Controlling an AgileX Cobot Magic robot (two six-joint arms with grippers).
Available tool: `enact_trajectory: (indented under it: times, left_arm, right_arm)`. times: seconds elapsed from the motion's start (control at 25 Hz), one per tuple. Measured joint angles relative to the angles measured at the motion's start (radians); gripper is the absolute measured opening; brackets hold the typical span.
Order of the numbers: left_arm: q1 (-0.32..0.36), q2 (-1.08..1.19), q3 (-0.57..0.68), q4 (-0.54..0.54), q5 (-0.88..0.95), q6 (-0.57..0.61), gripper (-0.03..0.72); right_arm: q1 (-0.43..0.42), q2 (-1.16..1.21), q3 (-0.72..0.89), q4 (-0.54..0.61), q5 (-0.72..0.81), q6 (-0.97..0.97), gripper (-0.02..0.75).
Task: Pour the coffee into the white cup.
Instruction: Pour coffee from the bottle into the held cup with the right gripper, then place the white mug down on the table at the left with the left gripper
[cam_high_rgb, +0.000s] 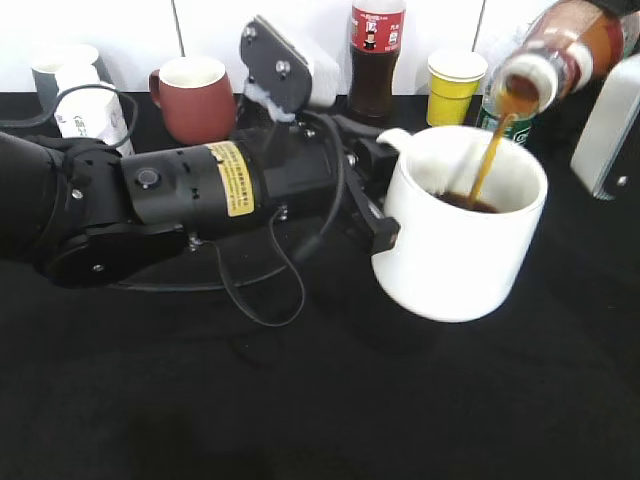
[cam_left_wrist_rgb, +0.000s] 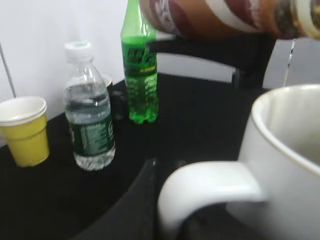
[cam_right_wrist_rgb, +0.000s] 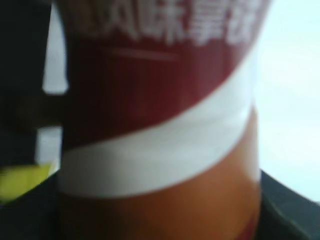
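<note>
Brown coffee (cam_high_rgb: 490, 160) streaming into white cup (cam_high_rgb: 465, 235), left gripper (cam_high_rgb: 385, 195) clamping its handle, right gripper holding the tilted bottle.

Glossy black left arm (cam_high_rgb: 180, 190), yellow label (cam_high_rgb: 231, 178), loose black cable (cam_high_rgb: 270, 290), round screws.

The exterior view looks down at a slant across the black worktop (cam_high_rgb: 300, 400) toward the white back wall, close to the white cup (cam_high_rgb: 462, 232). The left wrist view sits low behind that cup (cam_left_wrist_rgb: 280, 165), facing the yellow paper cup (cam_left_wrist_rgb: 25, 131), which the exterior view (cam_high_rgb: 455, 85) shares. The right wrist view presses against the coffee bottle (cam_right_wrist_rgb: 160, 130), filling its frame.
</note>
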Motion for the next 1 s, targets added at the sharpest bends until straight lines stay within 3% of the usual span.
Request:
enact_trajectory:
  times: [0.16, 0.32, 0.48, 0.56, 0.68, 0.76, 0.88, 1.0]
  left_arm:
    - [0.0, 0.002, -0.004, -0.019, -0.042, 0.0, 0.052]
    - [0.012, 0.006, -0.007, -0.027, -0.062, -0.001, 0.052]
    - [0.108, 0.006, 0.005, -0.027, -0.066, -0.003, 0.052]
    - [0.198, 0.006, 0.053, -0.007, -0.095, -0.003, 0.052]
    - [0.298, 0.006, 0.133, -0.004, -0.156, 0.007, 0.052]
    - [0.402, 0.006, 0.197, -0.004, -0.184, 0.088, 0.052]
    - [0.502, 0.042, 0.207, -0.04, -0.263, 0.125, 0.052]
    - [0.531, 0.096, 0.209, -0.132, -0.307, 0.185, 0.052]
  right_arm:
    - [0.0, 0.0, 0.0, -0.11, -0.009, 0.278, 0.514]
    - [0.0, 0.0, 0.0, -0.125, -0.007, 0.662, 0.514]
    - [0.0, 0.0, 0.001, -0.125, 0.009, 1.277, 0.514]
    - [0.0, 0.0, 0.006, -0.124, 0.01, 1.504, 0.514]
    - [0.0, 0.0, 0.007, -0.124, 0.01, 1.527, 0.514]
    - [0.0, 0.0, 0.007, -0.124, 0.01, 1.532, 0.514]
    - [0.0, 0.0, 0.007, -0.124, 0.01, 1.532, 0.514]
    - [0.0, 0.0, 0.007, -0.124, 0.01, 1.532, 0.514]
